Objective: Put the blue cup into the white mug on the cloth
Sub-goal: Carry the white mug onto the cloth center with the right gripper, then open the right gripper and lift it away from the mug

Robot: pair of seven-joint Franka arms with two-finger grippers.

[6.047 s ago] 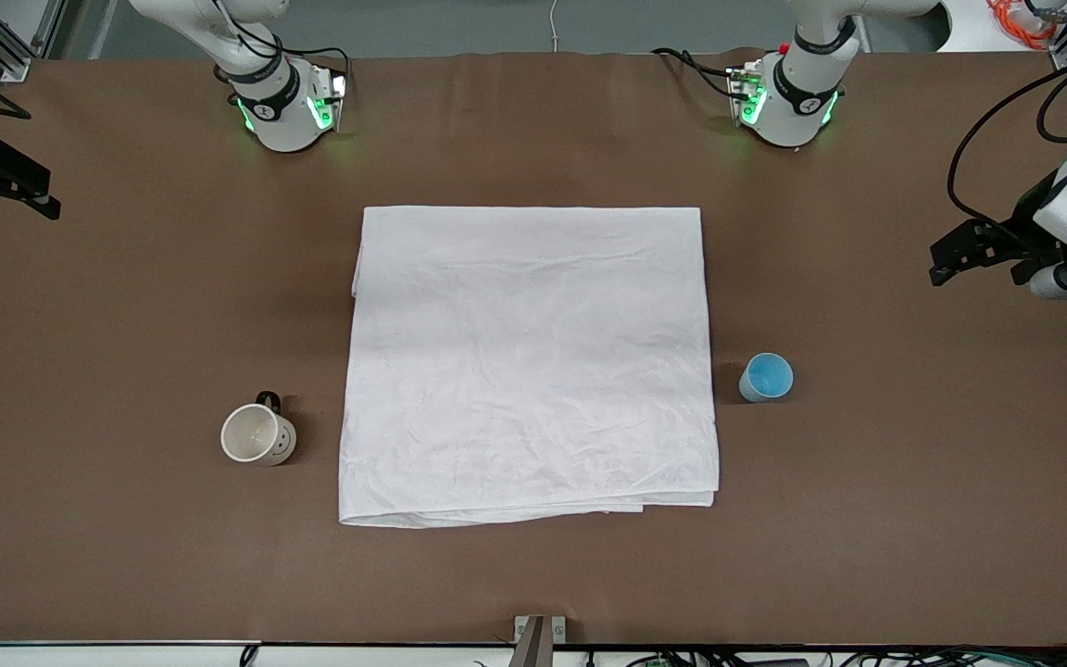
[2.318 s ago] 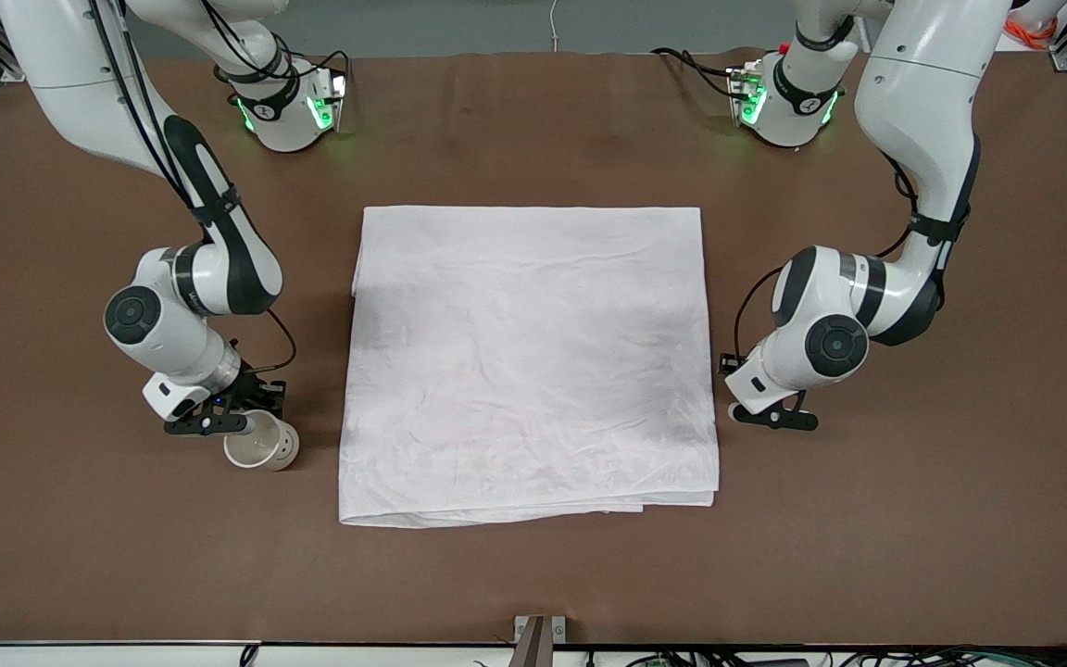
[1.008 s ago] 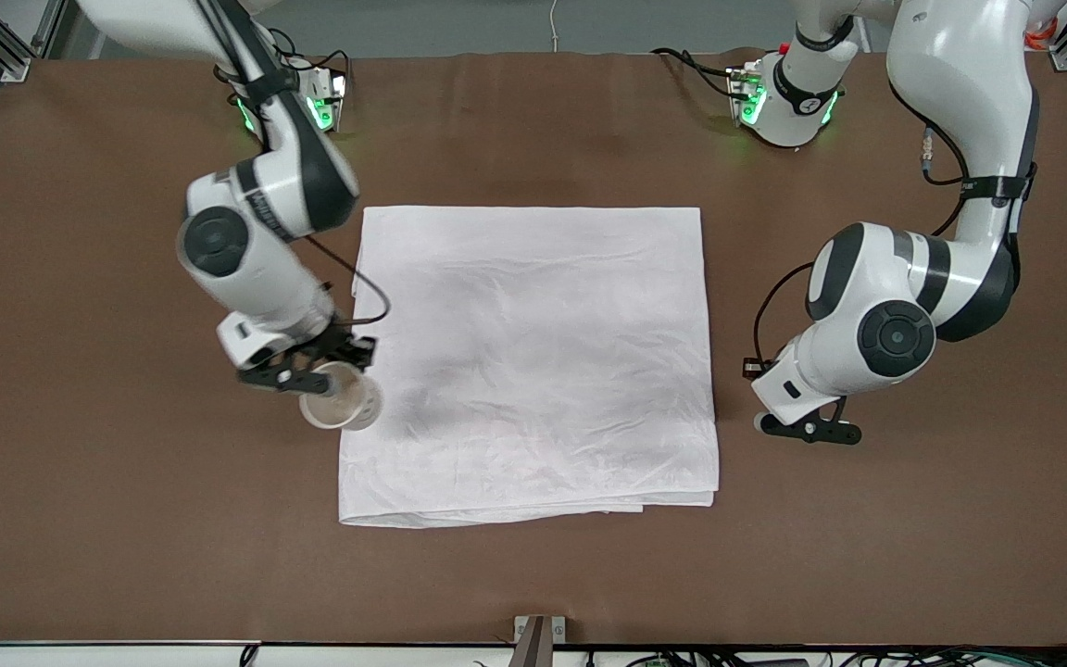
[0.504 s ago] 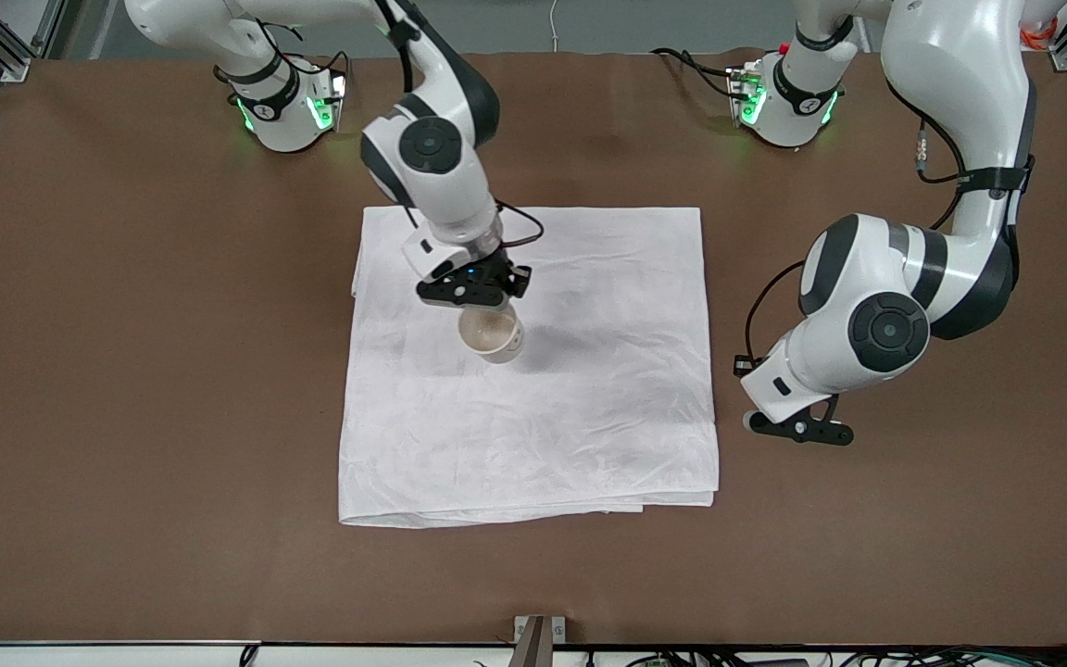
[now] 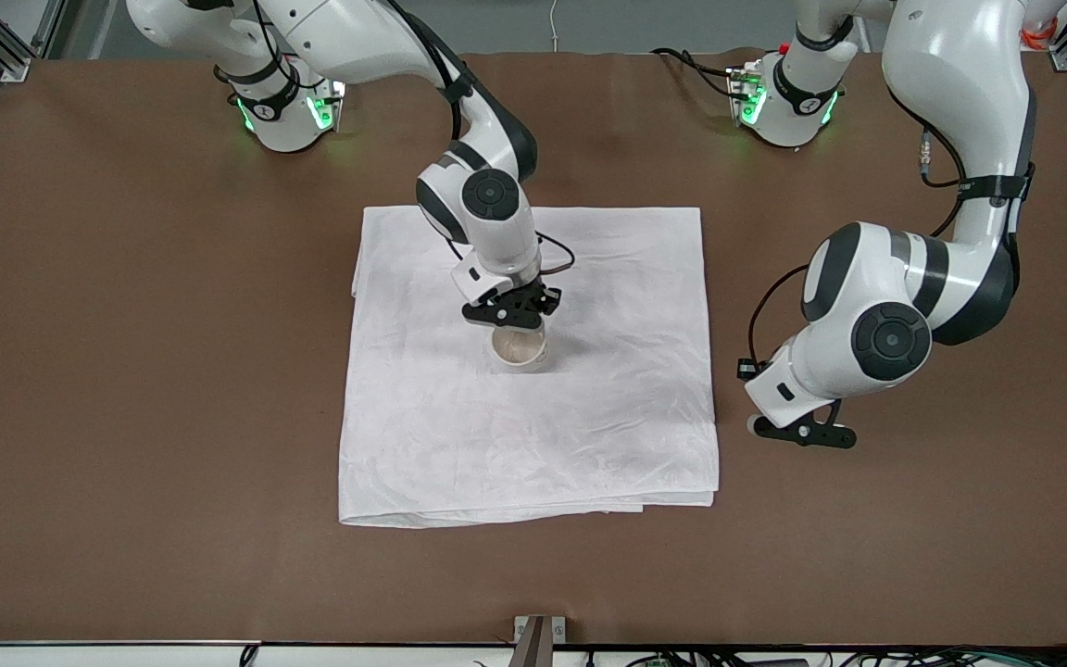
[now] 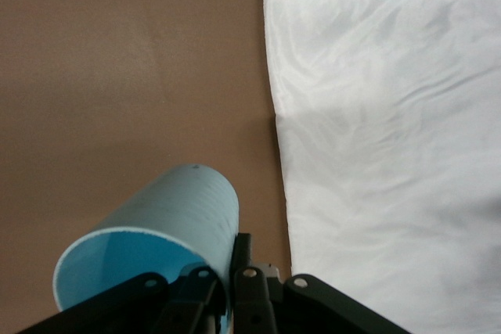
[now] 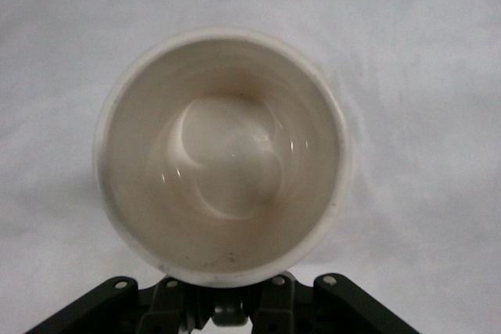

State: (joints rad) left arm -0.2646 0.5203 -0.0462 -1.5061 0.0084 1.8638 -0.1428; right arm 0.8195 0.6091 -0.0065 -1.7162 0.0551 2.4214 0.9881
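My right gripper is shut on the white mug at its handle and holds it upright at the middle of the cloth, on it or just above it. In the right wrist view the mug is empty, with the gripper at its handle and cloth all round. My left gripper is over the bare table beside the cloth's edge at the left arm's end. In the left wrist view it is shut on the wall of the blue cup, held tilted. The arm hides the cup in the front view.
The brown table lies bare around the cloth. In the left wrist view the cloth's folded edge runs close beside the blue cup. The arms' bases stand along the table's edge farthest from the front camera.
My right gripper carried the white mug from the cloth's edge at the right arm's end to the cloth's middle and lowered it. My left gripper has come down and closed on the blue cup.
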